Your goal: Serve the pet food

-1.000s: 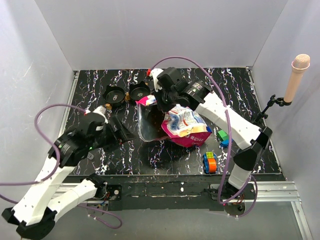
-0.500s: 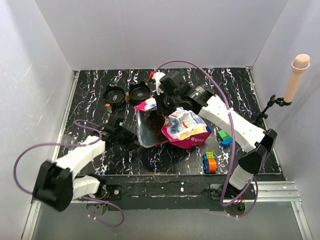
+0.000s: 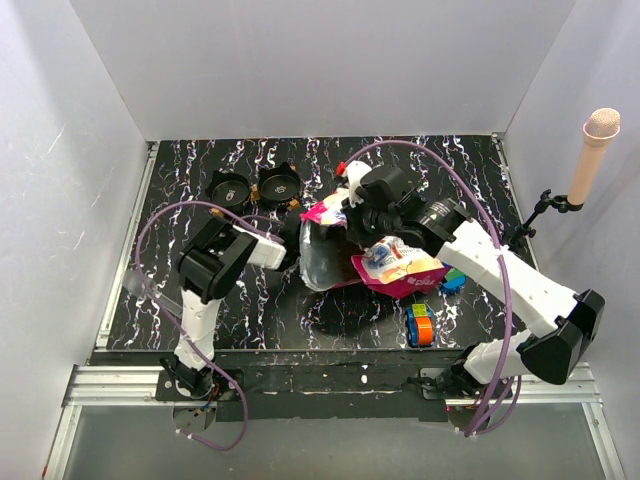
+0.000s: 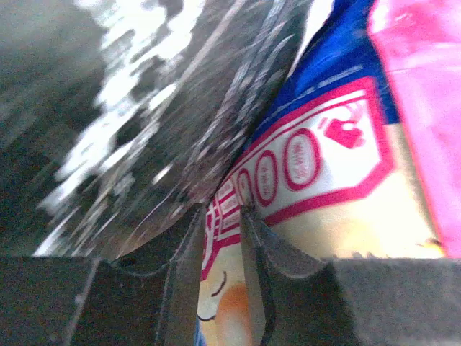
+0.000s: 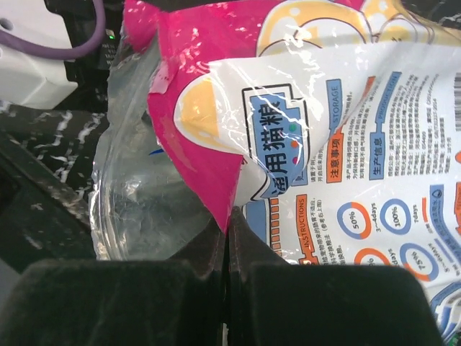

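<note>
The right fingers (image 5: 144, 303) are pressed together on a pink fold of the pet food bag (image 5: 324, 108). The left fingers (image 4: 184, 281) stand nearly closed, beside the bag's printed edge. The bag lies crumpled mid-bench (image 3: 450, 170), and some kibble inside is visible. Toy blocks (image 3: 420, 325) sit near the bag's right side.

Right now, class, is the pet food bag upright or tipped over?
Tipped: the pet food bag lies on its side, printed face up, its silvery mouth opening sideways.
</note>
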### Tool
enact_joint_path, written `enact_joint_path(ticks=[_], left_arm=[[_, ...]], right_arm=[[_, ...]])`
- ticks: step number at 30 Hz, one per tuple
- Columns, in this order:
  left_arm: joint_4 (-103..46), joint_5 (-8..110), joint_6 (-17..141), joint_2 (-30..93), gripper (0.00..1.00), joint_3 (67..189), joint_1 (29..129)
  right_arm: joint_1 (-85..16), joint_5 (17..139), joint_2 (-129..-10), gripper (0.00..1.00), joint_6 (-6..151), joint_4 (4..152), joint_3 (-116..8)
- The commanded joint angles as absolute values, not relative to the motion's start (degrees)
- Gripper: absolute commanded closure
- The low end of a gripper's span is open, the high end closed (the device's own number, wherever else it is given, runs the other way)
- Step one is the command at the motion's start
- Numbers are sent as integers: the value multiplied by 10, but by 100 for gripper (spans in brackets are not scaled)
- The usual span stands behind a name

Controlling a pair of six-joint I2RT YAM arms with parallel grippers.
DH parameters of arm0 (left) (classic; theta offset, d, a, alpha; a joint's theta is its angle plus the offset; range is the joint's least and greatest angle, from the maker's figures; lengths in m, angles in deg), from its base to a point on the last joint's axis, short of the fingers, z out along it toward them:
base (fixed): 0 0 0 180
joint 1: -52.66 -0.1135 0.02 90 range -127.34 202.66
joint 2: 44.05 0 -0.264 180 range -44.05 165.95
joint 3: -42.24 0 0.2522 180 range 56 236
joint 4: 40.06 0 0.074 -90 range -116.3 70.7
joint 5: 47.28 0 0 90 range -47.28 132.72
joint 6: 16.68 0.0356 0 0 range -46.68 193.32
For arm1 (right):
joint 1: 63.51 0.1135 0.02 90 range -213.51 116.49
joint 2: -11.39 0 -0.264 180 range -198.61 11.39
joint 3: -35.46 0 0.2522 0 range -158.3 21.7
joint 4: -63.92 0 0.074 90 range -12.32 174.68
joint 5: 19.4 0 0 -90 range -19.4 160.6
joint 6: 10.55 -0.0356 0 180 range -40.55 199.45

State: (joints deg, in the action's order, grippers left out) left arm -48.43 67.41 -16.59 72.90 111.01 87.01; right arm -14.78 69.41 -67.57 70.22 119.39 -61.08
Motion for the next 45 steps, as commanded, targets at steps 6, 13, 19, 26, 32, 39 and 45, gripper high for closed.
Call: enact_joint_path(ticks=[6,13,19,26,32,39,45], left_arm=[[-495,684,-162,661,75,1094,795],[-125,646,28,484,71,1098,768],[193,510,112,321,63,1130,758],[461,330,132,210,10,1125,633],[450,241,137,278,2,1115,528],[435,199,150,417,2,1148,413],[302,251,211,445,2,1128,357]], right_arm=[[-164,702,-662,99,717,1228,-564],[-183,740,-703,99,724,1205,-608],[-189,752,-737,99,715,1217,-683],[-188,767,-721,99,653,1237,-691],[-188,814,-696,99,598,1231,-676],[-187,840,-658,99,584,1239,-668],[-187,850,-622,99,592,1241,-645]])
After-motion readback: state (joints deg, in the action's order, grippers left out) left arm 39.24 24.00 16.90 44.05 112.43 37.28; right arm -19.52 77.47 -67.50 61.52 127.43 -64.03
